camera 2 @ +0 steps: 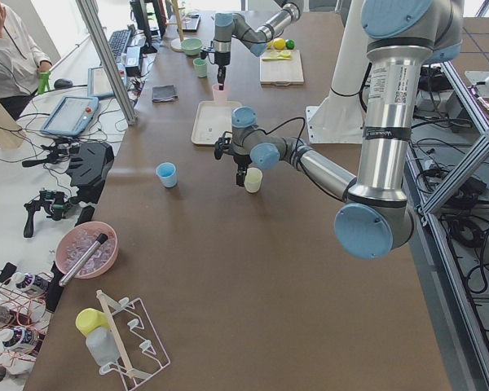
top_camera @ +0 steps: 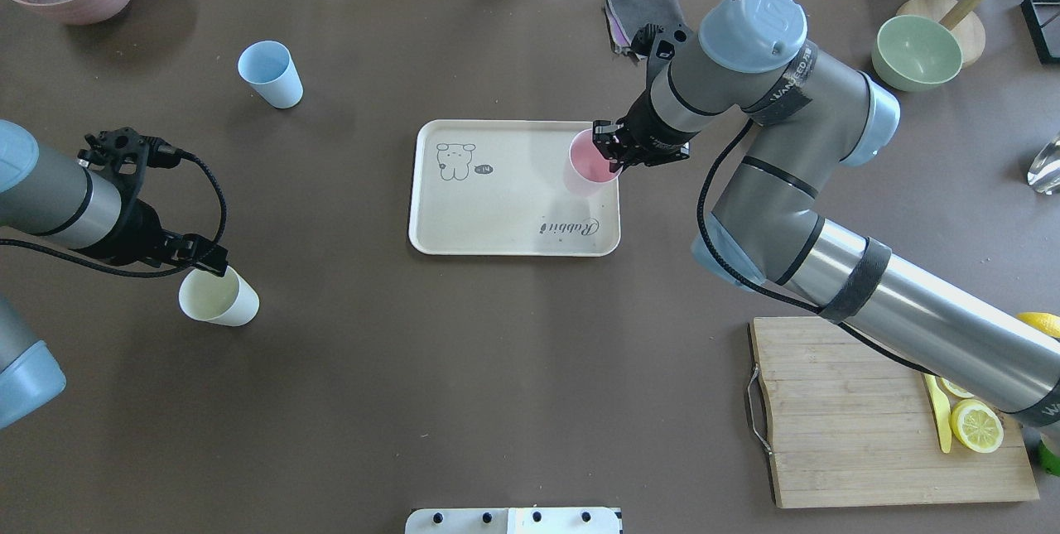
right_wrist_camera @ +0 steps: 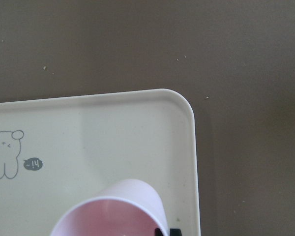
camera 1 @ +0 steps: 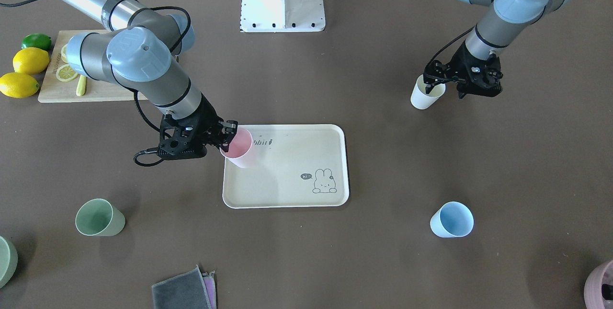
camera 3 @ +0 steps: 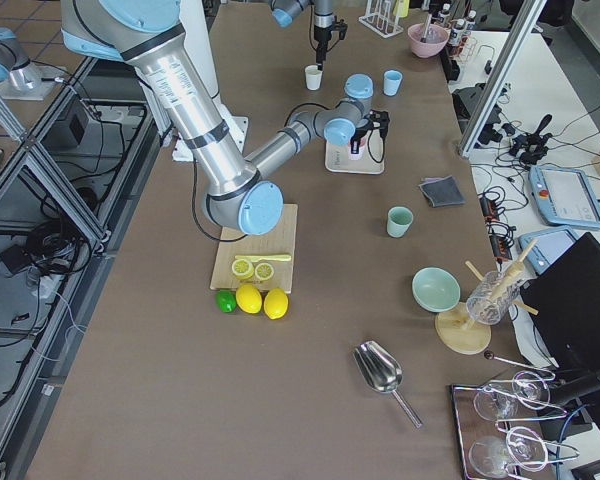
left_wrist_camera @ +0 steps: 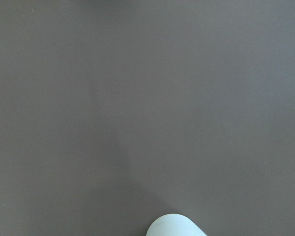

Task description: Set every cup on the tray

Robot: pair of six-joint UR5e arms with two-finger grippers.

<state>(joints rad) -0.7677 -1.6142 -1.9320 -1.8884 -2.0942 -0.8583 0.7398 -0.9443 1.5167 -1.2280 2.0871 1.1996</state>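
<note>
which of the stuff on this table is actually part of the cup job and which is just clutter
Part of the job:
pink cup, cream-white cup, sage green cup, light blue cup, Rabbit tray

Just lying about:
wooden cutting board, lemon slices, whole lemons, lime, grey cloth, green bowl, metal scoop

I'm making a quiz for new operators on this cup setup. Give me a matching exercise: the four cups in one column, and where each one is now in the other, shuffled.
Cups
1. pink cup
2. cream-white cup
3. light blue cup
4. sage green cup

Places
A. alone on the table, robot's left half
B. at the left gripper, off the tray
C. alone on the table, robot's right half
D. in the right gripper, over a tray corner

Pairs: 1-D, 2-B, 3-A, 4-C
</note>
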